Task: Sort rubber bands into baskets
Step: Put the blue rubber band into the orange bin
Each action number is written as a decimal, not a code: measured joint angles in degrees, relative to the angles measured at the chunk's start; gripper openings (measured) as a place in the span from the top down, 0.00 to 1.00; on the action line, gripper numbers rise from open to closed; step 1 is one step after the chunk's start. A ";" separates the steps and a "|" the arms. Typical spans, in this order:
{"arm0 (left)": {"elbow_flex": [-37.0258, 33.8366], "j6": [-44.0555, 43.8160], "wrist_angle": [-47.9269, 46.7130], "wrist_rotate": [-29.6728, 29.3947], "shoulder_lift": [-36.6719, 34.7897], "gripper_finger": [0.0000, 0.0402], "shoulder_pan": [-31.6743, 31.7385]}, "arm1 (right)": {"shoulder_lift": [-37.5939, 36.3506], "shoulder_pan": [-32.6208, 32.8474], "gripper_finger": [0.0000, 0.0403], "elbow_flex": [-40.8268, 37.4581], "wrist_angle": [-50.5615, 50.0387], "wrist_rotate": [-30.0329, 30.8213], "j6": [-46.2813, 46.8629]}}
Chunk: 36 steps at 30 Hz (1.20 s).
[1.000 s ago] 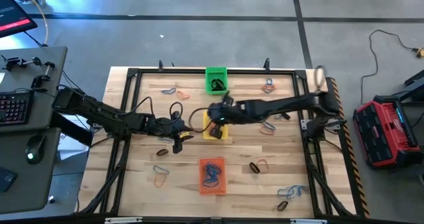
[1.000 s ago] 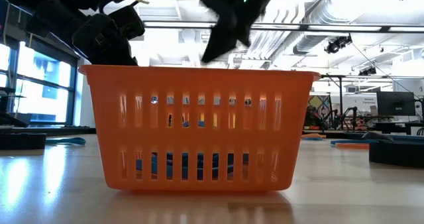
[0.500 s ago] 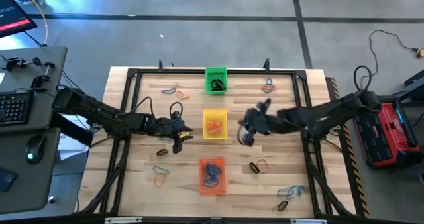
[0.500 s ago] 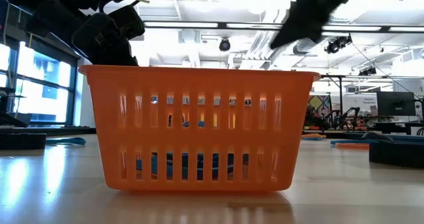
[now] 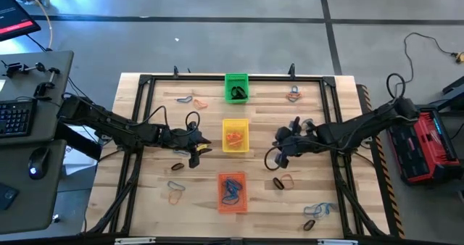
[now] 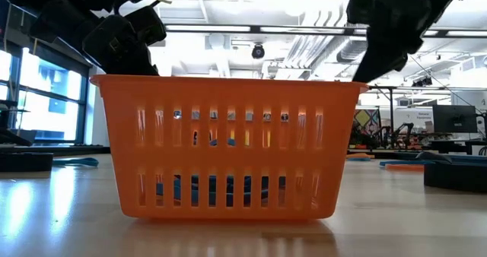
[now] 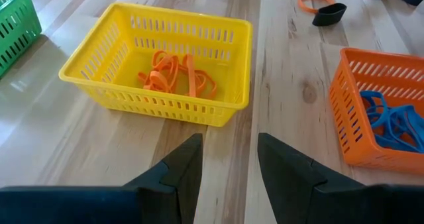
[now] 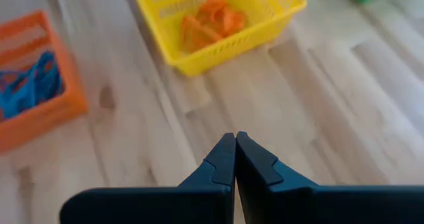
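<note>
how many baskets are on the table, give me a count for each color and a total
Green basket: 1
Yellow basket: 1
Orange basket: 1
Total: 3 baskets

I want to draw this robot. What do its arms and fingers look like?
Both arms are dark, jointed and thin, with black cables looping along them. The left gripper and right gripper each have two dark, wedge-shaped fingers. A small yellow marking shows on the left gripper.
</note>
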 joint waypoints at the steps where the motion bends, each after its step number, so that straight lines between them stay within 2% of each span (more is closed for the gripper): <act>1: 0.00 0.00 0.02 0.00 0.00 0.65 0.00 | -0.01 0.00 1.00 0.00 -0.35 -1.02 -0.02; 5: 0.00 0.00 0.76 0.00 0.00 0.65 0.02 | 0.00 0.00 1.00 0.02 -2.71 -3.31 0.01; 12: 0.00 0.00 1.40 -0.26 0.00 0.65 0.00 | 0.00 -0.11 0.99 0.02 -7.81 -3.40 4.23; 21: 0.00 0.04 1.55 -0.44 0.00 0.65 0.00 | 0.00 -0.73 0.82 -0.04 -16.33 -2.69 9.25; 24: 0.00 1.17 1.98 -0.44 -0.02 0.65 0.25 | 0.19 -2.15 0.77 -0.04 -19.40 -2.66 10.36; 28: 0.00 0.25 1.87 -0.46 -0.02 0.67 0.35 | 0.20 -4.87 0.76 -0.09 -21.18 -2.66 10.21; 36: 0.00 0.11 1.81 -0.04 -0.01 0.77 0.33 | 2.00 -11.68 0.76 -0.15 -21.20 -3.55 6.11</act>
